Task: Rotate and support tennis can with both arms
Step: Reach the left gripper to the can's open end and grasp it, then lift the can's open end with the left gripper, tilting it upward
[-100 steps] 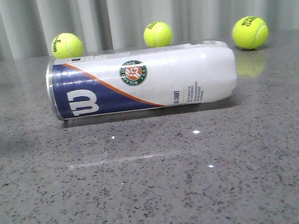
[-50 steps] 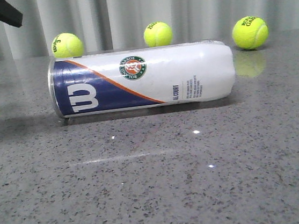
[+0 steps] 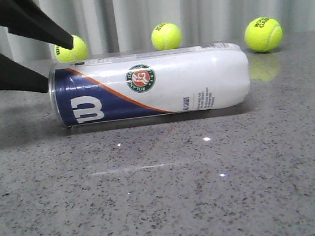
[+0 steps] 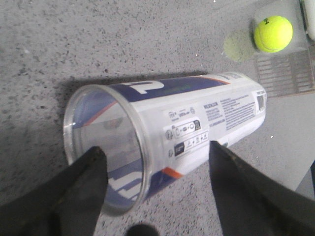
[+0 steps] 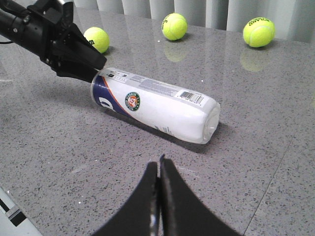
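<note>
The tennis can [image 3: 159, 83] lies on its side on the grey table, its navy end with the white W to the left and its white end to the right. My left gripper [image 3: 59, 65] is open at that left end, one finger above the rim and the other level with it. In the left wrist view the fingers [image 4: 88, 172] straddle the can's [image 4: 197, 123] clear round rim; I cannot tell whether they touch it. My right gripper [image 5: 159, 164] is shut and empty, hovering over bare table short of the can [image 5: 162, 105]. It is out of the front view.
Tennis balls rest along the back of the table: one [image 3: 72, 48] partly behind the left finger, one in the middle [image 3: 166, 36] and one at the right [image 3: 263, 33]. A grey curtain hangs behind them. A table edge shows near the right gripper [image 5: 15, 211].
The left gripper has come in from the upper left and down to the can's left end, still open. The can has barely shifted.
</note>
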Robot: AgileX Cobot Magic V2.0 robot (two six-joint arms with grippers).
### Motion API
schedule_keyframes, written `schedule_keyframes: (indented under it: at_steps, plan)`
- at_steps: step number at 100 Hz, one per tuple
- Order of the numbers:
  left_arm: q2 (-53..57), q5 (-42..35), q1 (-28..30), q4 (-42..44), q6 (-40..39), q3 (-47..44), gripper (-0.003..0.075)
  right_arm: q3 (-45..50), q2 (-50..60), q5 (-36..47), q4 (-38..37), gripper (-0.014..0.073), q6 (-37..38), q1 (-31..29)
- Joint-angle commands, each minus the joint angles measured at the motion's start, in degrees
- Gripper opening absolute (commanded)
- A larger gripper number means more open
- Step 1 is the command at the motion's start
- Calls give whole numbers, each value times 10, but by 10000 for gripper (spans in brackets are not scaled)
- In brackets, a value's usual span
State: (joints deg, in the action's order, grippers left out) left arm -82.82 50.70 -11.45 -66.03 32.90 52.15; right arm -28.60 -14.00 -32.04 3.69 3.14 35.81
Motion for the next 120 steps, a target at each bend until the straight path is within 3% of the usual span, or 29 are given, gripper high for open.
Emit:
schedule_keyframes:
  at_steps: [1,17,41,84,120]
  plan:
    - [1,-3,-17,-64,23,19,435,-15,-4,46,-4,-56,-7,-3]
    - [-20,-5,-37,-127,69,19,435,-15,-4,46,-4,-56,-7,-3]
    - [-27,0,-43,-131,73,19,395,-15,-4,46,-4,-56,-7,-3]
    - [-27,35,-43,-138,73,19,-16,-15,-4,46,-4,-56,-7,-3]
    - [-13,118,-43,-249,173,19,-21,-15,-4,46,-4,-56,-7,-3]
